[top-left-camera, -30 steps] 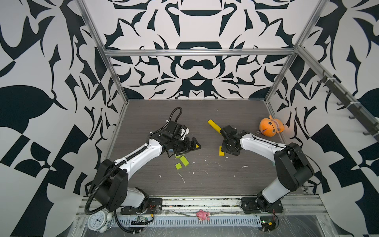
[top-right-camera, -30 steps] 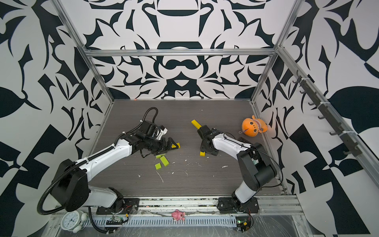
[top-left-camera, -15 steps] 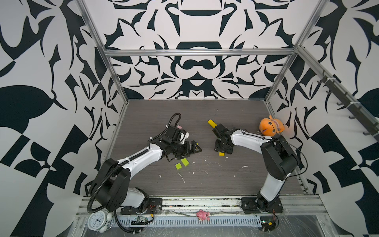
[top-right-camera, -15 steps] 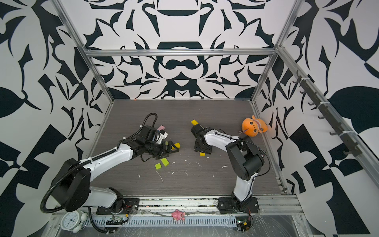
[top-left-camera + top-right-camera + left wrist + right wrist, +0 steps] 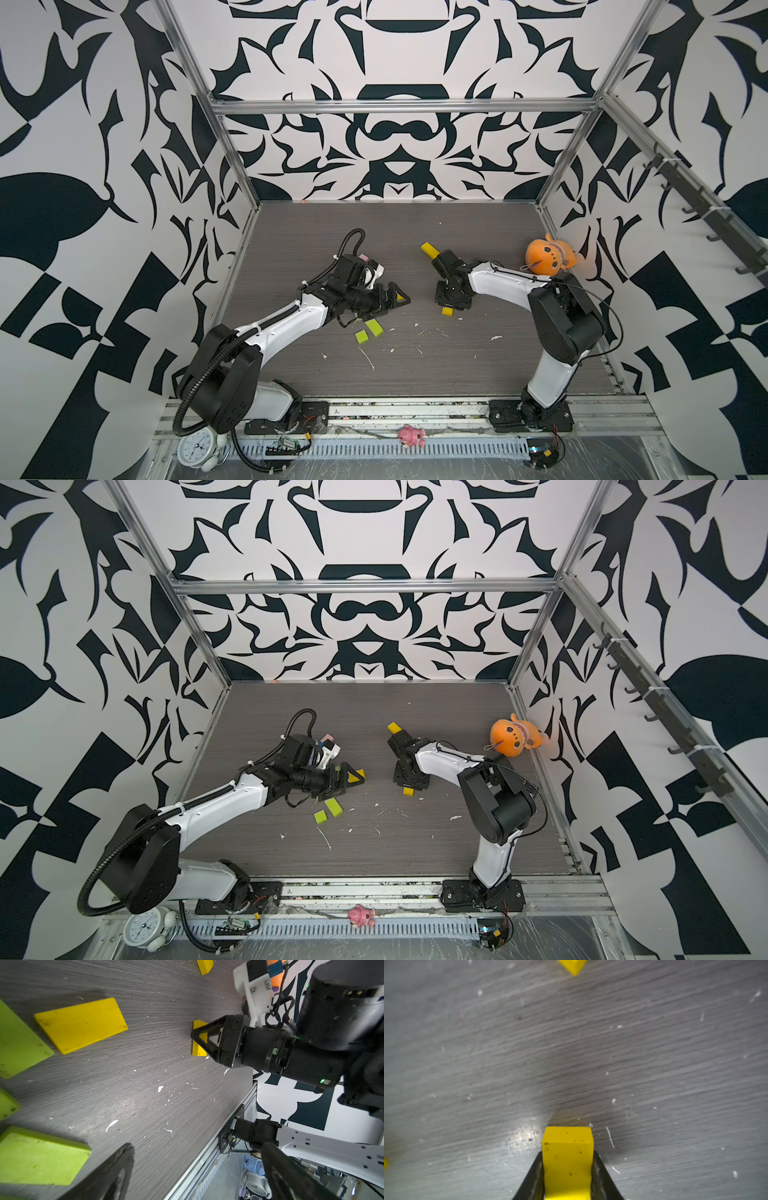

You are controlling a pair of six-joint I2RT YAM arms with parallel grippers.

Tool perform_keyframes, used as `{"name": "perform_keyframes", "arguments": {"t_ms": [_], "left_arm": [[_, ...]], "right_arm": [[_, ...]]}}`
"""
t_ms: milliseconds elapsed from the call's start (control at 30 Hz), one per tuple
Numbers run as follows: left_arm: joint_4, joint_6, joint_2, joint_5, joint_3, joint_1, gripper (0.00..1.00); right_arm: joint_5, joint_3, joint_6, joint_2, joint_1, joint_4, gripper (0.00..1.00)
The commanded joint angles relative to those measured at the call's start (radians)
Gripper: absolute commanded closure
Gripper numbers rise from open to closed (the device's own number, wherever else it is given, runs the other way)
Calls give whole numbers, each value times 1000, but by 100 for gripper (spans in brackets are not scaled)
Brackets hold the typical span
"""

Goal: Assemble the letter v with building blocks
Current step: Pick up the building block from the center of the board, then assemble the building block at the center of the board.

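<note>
My right gripper (image 5: 568, 1167) is shut on a small yellow block (image 5: 568, 1159), which sticks out past the fingertips, low over the table. In both top views this block (image 5: 447, 311) (image 5: 408, 791) shows just below the right gripper (image 5: 449, 305). My left gripper (image 5: 395, 302) stands open near the table's middle, fingers (image 5: 116, 1172) wide apart with nothing between them. A flat yellow block (image 5: 81, 1024) lies under it, and two lime green blocks (image 5: 374, 328) (image 5: 361, 336) lie just in front. A long yellow block (image 5: 429, 249) lies behind the right wrist.
An orange plush toy (image 5: 548, 259) sits at the back right by the wall. White scraps (image 5: 368, 359) litter the dark wood-grain table (image 5: 436, 374). Patterned walls and a metal frame close in the table on three sides; a rail (image 5: 415, 409) runs along its front edge.
The right gripper moved left over the small yellow block and its jaws closed on it. The left arm shifted slightly and its gripper stayed open.
</note>
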Motion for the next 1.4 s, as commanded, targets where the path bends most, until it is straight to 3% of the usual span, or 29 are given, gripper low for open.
{"name": "perform_keyframes", "arguments": {"t_ms": [0, 300, 600, 833, 1367], "left_arm": [[-4, 7, 0, 9, 37, -4, 1], [-13, 51, 77, -14, 178, -5, 1], [7, 94, 194, -69, 352, -8, 1], [38, 116, 262, -38, 371, -8, 1], [80, 86, 286, 1, 344, -8, 1]], "right_arm": [[-18, 35, 15, -62, -88, -5, 72], [2, 313, 0, 42, -307, -133, 74], [42, 610, 137, 290, -357, -220, 75], [62, 612, 291, 347, -354, -199, 76], [97, 674, 289, 432, -304, -216, 75]]}}
